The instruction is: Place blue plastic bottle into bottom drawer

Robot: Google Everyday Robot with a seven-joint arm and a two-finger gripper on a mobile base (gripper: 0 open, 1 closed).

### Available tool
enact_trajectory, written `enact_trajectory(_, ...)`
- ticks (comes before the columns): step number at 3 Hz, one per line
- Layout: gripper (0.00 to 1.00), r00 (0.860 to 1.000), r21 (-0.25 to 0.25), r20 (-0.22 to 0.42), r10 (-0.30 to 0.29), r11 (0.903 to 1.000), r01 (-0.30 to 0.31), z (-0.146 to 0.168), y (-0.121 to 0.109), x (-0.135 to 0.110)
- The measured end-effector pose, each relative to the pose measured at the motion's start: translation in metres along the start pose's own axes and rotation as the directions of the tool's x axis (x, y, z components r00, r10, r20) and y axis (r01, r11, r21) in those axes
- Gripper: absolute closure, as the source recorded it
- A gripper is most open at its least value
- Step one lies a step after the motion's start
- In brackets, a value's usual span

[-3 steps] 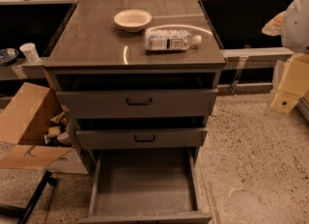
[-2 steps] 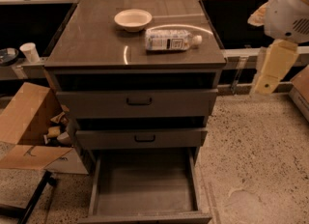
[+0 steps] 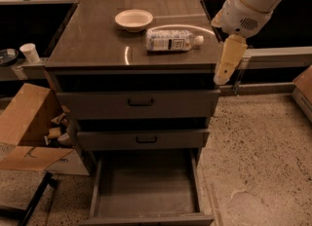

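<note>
The blue plastic bottle (image 3: 173, 40) lies on its side on the grey cabinet top (image 3: 97, 45), cap pointing right, just right of a cream bowl (image 3: 133, 19). The bottom drawer (image 3: 146, 186) is pulled open at the cabinet's foot and its grey interior is bare. My gripper (image 3: 223, 74) hangs from the white arm at the upper right. It points down beside the cabinet's right front corner, to the right of the bottle and a little lower in the picture. It holds nothing that I can see.
Two shallower drawers with black handles (image 3: 140, 102) sit above the open one. An open cardboard box (image 3: 24, 122) and a paper cup (image 3: 30, 52) are on the left. Another box (image 3: 304, 91) is at the right edge. The floor is speckled.
My arm has swung in from the right edge toward the cabinet's right front corner. The bottle, the bowl and the drawers have not moved.
</note>
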State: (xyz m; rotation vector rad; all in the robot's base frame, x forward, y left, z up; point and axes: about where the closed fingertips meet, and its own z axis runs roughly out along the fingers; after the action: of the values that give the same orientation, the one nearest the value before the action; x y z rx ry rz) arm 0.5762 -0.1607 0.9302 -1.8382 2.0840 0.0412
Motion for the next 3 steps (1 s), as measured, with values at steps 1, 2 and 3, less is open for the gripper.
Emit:
enact_trajectory(1,0.0,1.0,0.0,0.0,0.0,1.0,0.0,0.0,0.0,0.0)
enact_trajectory(2,0.0,1.0,0.017,0.011,0.003,0.9998,-0.004,0.007,-0.013,-0.004)
enact_trajectory(3,0.0,0.999,0.002,0.025,-0.03,0.9996,0.03,0.033,-0.047,-0.018)
